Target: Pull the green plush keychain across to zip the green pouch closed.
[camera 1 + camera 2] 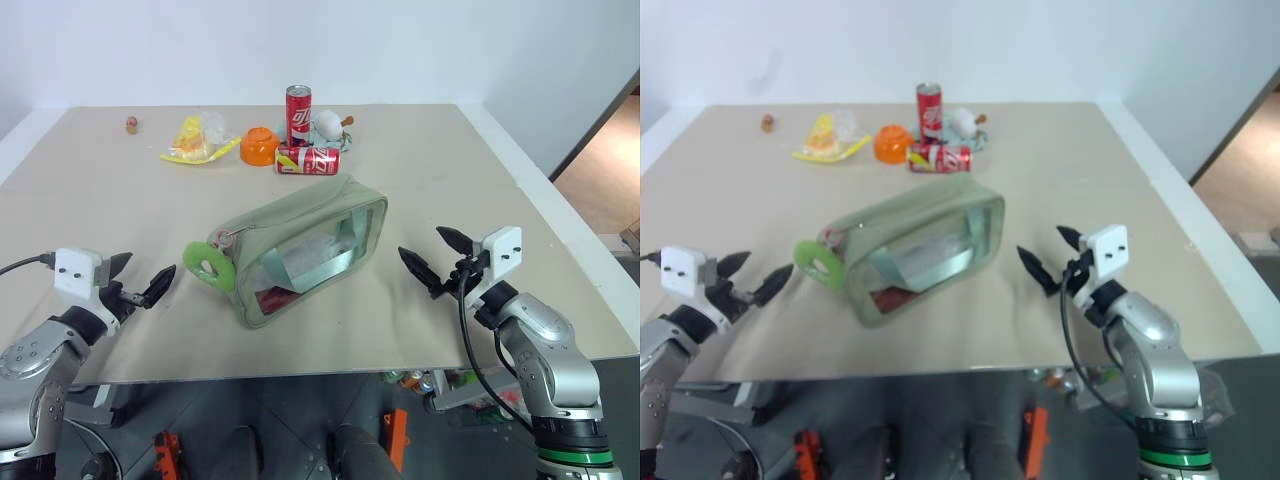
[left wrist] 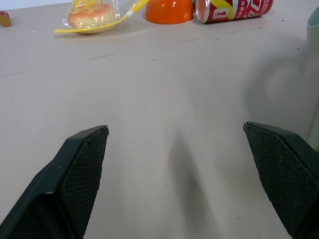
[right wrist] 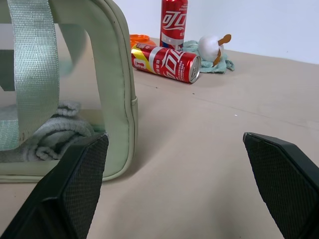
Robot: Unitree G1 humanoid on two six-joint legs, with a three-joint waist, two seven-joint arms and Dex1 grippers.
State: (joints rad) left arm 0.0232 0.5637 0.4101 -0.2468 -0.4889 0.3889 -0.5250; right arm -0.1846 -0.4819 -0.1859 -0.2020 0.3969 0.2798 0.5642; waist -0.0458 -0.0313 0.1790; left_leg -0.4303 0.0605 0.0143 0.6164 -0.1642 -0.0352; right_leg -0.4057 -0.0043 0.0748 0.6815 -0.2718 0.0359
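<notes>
Fuzzy ring keychain [image 1: 209, 266], boxy fabric pouch [image 1: 300, 248]

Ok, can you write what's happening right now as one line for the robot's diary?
left claw: open, empty, beside green plush keychain | right claw: open, empty, beside green pouch | keychain: untouched
</notes>
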